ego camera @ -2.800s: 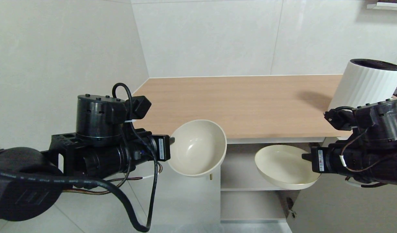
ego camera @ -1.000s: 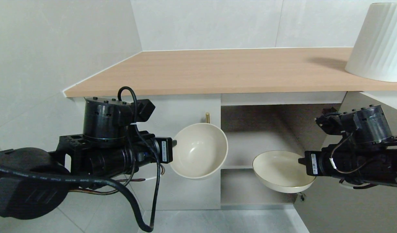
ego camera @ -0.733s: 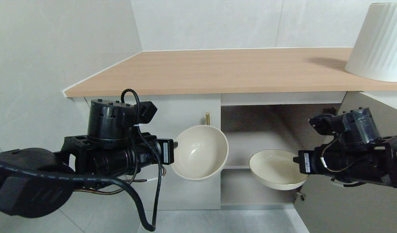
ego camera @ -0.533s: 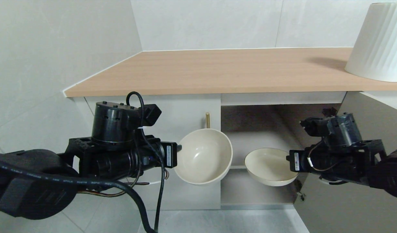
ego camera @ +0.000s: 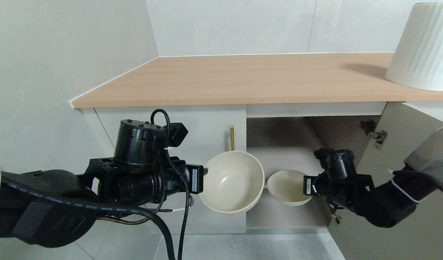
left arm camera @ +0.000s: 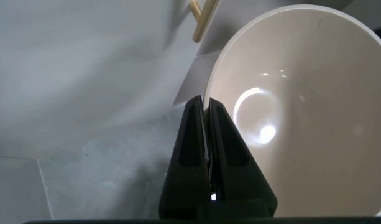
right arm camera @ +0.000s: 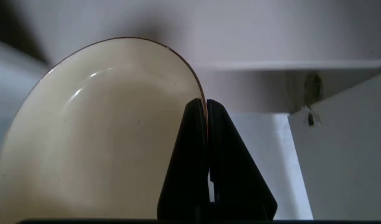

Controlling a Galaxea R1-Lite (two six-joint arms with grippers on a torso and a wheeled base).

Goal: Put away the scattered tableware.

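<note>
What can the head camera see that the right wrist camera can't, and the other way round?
Head view: the wooden counter, a white ribbed container on it, the left hand holding a bowl, the brass door handle. Right wrist view: a close look at the thin dark line along the rim of the plate, where the fingers pinch it. Both: the right hand, shut on the plate, at the open cupboard.

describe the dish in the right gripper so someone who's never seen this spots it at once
Under the wooden countertop, look into the open cabinet. There the right gripper holds a cream plate by its rim. It is shallow, unlike the deep round bowl that the left gripper holds in front of the closed door.
</note>
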